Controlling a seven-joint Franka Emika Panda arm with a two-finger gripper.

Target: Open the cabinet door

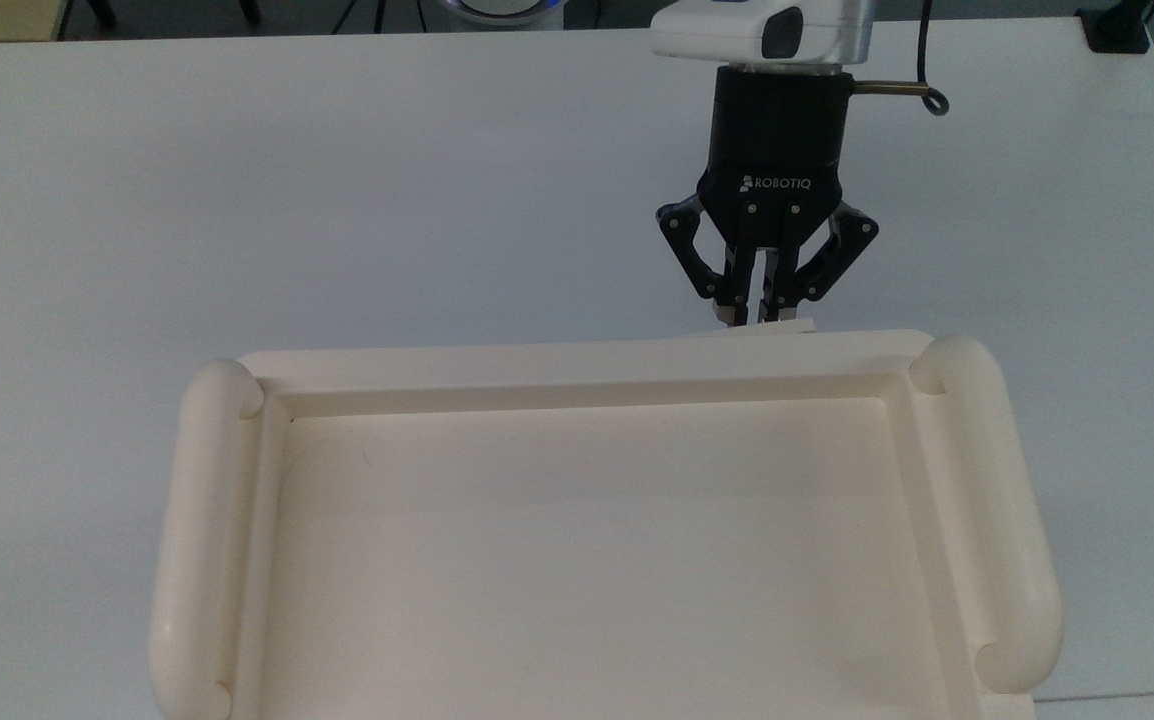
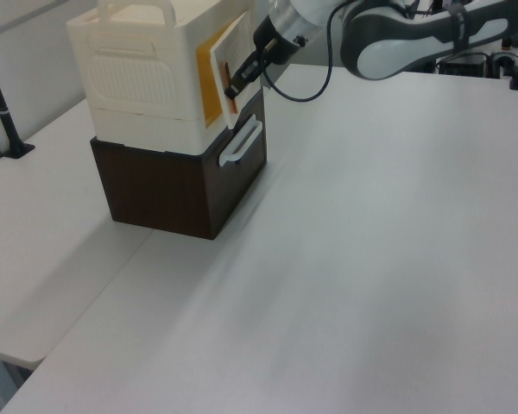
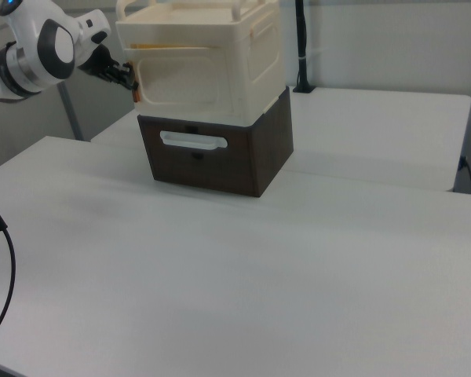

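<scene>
The cream cabinet (image 2: 142, 73) stands on a dark brown base. Its cabinet door (image 2: 231, 53) hangs partly swung out, and an orange inner edge (image 2: 209, 84) shows in the gap. In the top view a thin strip of the cabinet door (image 1: 759, 328) pokes out past the cabinet's recessed top (image 1: 587, 360). My black gripper (image 1: 763, 316) is shut on the door's handle at that edge. The left view has the gripper (image 2: 236, 89) at the door's free edge. In the right view the gripper (image 3: 130, 78) sits at the left edge of the cabinet door (image 3: 180, 82).
Below the cabinet, the brown base has a drawer with a white handle (image 2: 242, 142) (image 3: 192, 141). The white table (image 2: 371, 259) spreads wide around the cabinet. A black pole (image 2: 4, 112) stands at the left view's left. The arm's cable (image 1: 922, 60) loops beside the wrist.
</scene>
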